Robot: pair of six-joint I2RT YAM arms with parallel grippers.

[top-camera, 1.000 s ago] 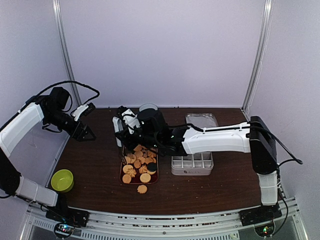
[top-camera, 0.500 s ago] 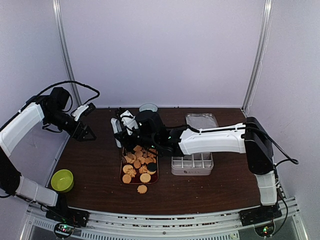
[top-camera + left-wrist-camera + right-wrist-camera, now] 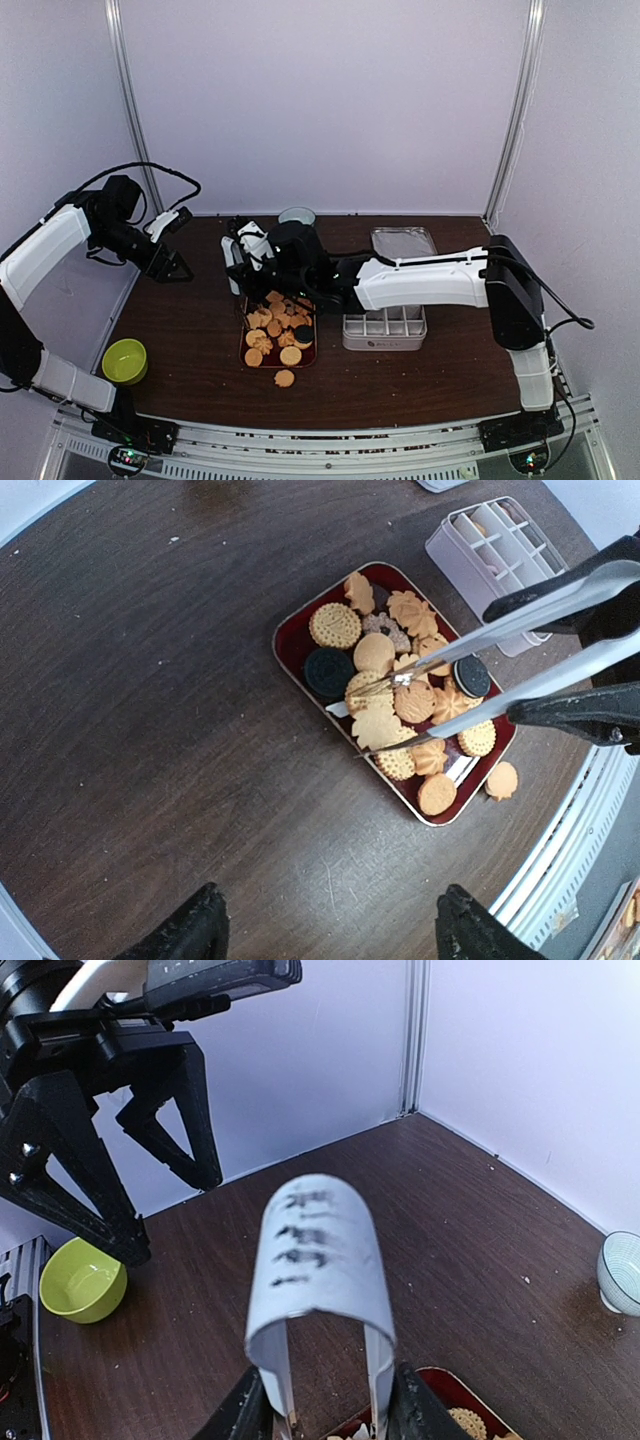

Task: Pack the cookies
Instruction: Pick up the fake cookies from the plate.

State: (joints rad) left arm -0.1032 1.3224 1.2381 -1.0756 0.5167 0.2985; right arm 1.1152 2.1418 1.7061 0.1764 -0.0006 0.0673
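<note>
Right tool (image 3: 328,1412) shifted left; left-wrist view shows tongs (image 3: 540,685) tips perhaps touching cookies (image 3: 415,702).

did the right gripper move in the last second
Yes: the right gripper, with its tongs, slid slightly left, uncovering more of the small bowl behind it.

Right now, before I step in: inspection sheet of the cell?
Surface: dark wooden table.
Job's things: cookies heaped in red tray; stray cookie on the table beside it; divided box nearby.
Clutter: green bowl, pale bowl, clear lid.
Pincers: left pincer open, empty; right pincer shut on tongs, tips over the cookies.
Cables: black cable loops above left arm.
Surroundings: plain white walls, metal frame rails, container of cookies beyond the front rail.
</note>
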